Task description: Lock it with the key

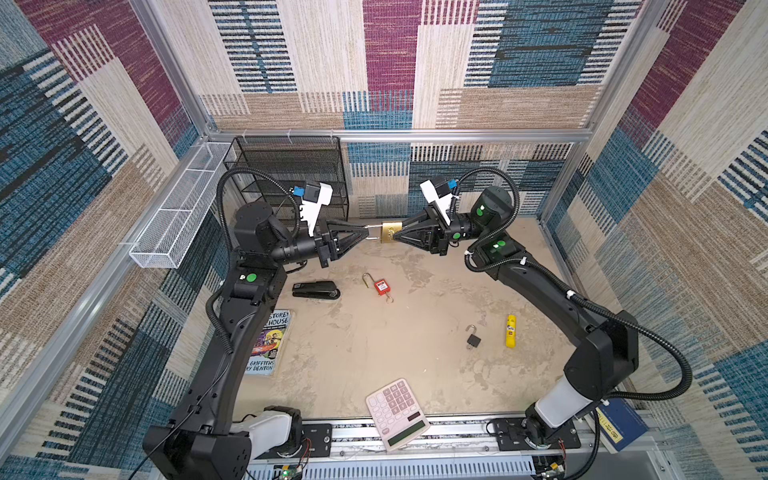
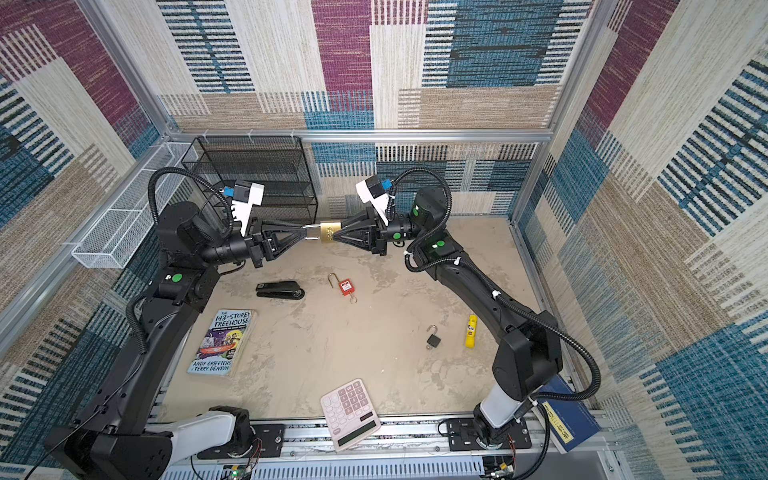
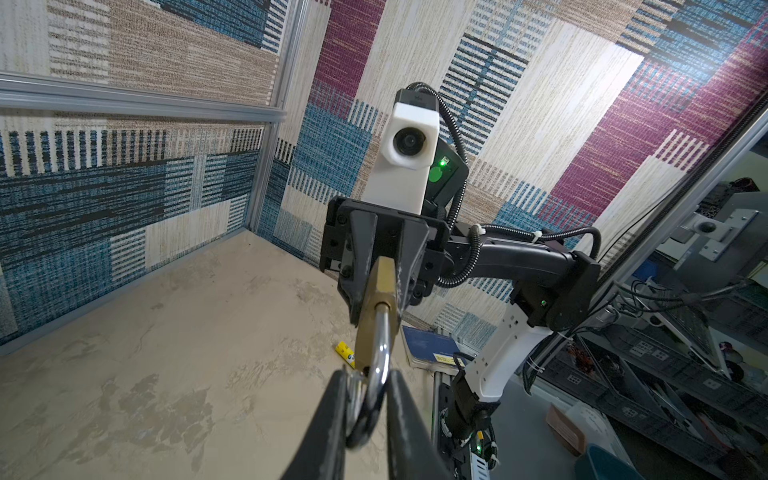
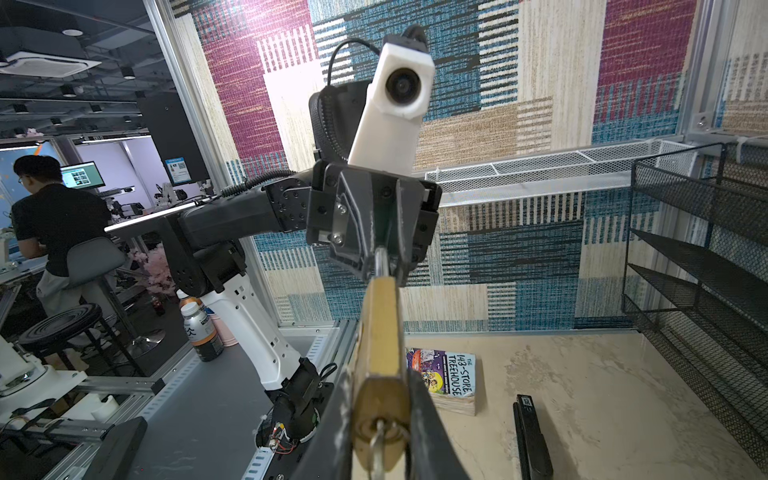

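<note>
Calculator (image 1: pixel 397 413), pink, at near edge of desk (image 1: pixel 353 365); brass padlock (image 1: pixel 391 231) aloft toward far edge, my right claw (image 1: pixel 395 237) clamped on its body, my left claw (image 1: pixel 367 232) clamped on its shackle (image 3: pixel 380 349); key (image 4: pixel 377 449) seated in keyhole.

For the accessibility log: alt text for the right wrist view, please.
A brass padlock, key in its keyhole, is pinched in the right claw, while the facing left claw grips its shackle. A book and a stapler lie on the table below.
</note>
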{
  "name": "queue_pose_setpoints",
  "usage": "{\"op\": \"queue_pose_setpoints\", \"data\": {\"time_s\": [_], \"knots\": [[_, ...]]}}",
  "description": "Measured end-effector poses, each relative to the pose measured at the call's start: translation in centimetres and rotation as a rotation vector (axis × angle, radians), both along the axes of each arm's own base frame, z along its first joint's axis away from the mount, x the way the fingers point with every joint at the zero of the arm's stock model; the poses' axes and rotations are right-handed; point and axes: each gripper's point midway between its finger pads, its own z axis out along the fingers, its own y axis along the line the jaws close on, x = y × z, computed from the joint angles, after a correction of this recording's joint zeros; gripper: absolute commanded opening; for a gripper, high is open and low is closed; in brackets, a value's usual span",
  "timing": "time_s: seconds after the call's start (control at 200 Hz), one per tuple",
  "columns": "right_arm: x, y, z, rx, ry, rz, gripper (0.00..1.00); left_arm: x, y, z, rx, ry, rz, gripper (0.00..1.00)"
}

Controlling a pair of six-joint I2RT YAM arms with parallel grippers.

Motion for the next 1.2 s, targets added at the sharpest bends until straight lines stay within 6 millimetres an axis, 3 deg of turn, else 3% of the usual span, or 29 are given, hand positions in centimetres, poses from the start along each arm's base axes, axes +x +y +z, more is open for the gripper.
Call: {"op": "queue_pose_setpoints", "data": {"time_s": [0.306, 0.791, 1.197], "knots": [[-0.2, 0.2, 0.0, -0.002, 0.002, 0.01, 0.0, -0.3, 0.0, 0.2, 0.005, -0.024, -0.002, 0.0], [-0.7, 0.8, 0.1, -0.041, 0.061, 0.067, 0.0, -0.8, 0.1, 0.4, 0.026, -0.113, -0.002, 0.0], [-0.9, 0.8, -0.1, -0.05, 0.042, 0.065, 0.0, -0.9, -1.0, 0.1, 0.027, -0.105, -0.035, 0.0]]}}
